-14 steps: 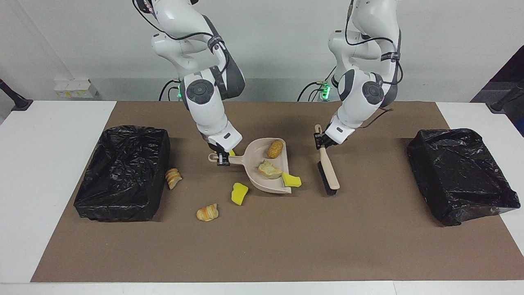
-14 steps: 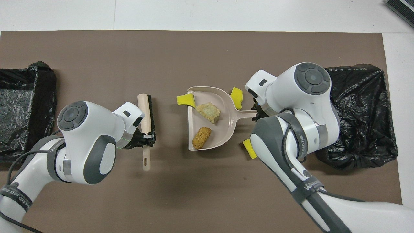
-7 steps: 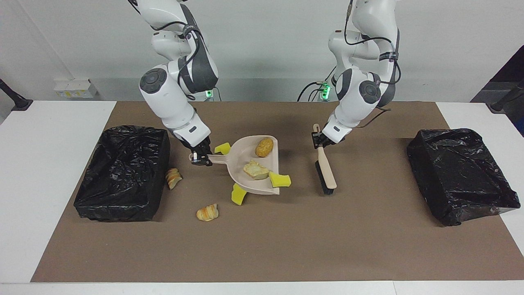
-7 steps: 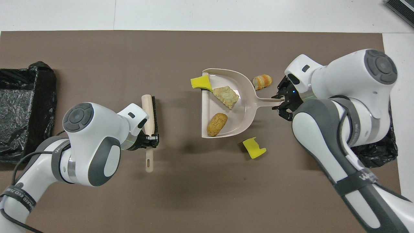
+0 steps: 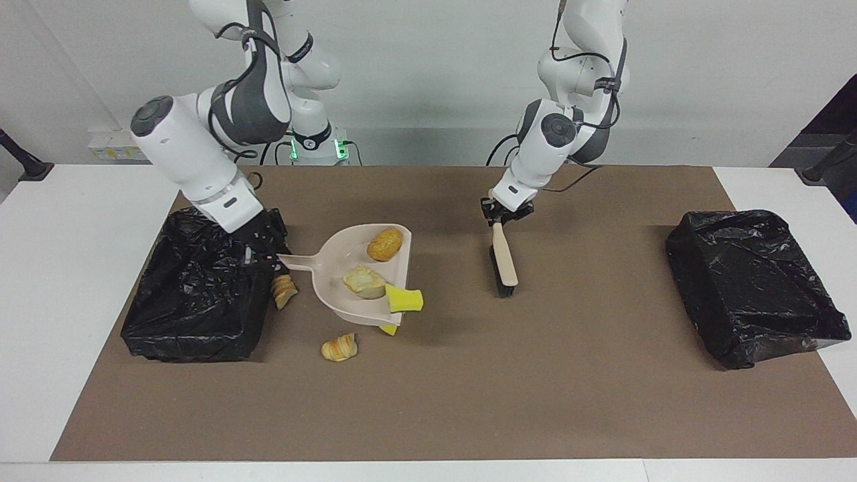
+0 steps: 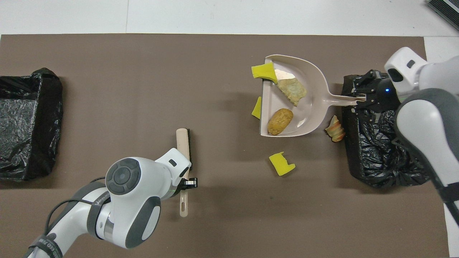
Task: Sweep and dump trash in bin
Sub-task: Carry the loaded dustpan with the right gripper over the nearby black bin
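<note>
Trash is only partly gathered. The beige plastic dustpan (image 5: 348,281) hangs in the air beside the black-bagged bin (image 5: 201,288) at the right arm's end of the table, carried by the right gripper (image 5: 271,258), whose fingers are clamped on the end of the pan's handle, over the bin's edge.

Three pieces ride with it: a golden-brown bread-like lump (image 5: 385,244) and a pale tan bread chunk (image 5: 365,281) lie inside, and a yellow sponge chunk (image 5: 405,299) sits right at the open lip, overhanging it. That one looks likely to slip off if the pan tips the wrong way.

Four pieces remain on the brown mat:
- a yellow sponge bit (image 6: 256,107), just beside the pan's lip in the overhead view
- a second yellow sponge piece (image 6: 281,163), nearer the robots than the pan
- a striped croissant-like piece (image 5: 339,347), farther from the robots
- a sliced bread piece (image 5: 283,290), touching the bin's wall

The left gripper (image 5: 502,215) is closed on the handle of the beige brush with black bristles (image 5: 503,264), holding it tilted with the bristles toward the mat, and is moving back toward the robots. A second black-bagged bin (image 5: 753,284) stands at the left arm's end.

By judgement, the first dump is about to happen; nothing shows in either bin yet, and a further sweep and dump is left.
</note>
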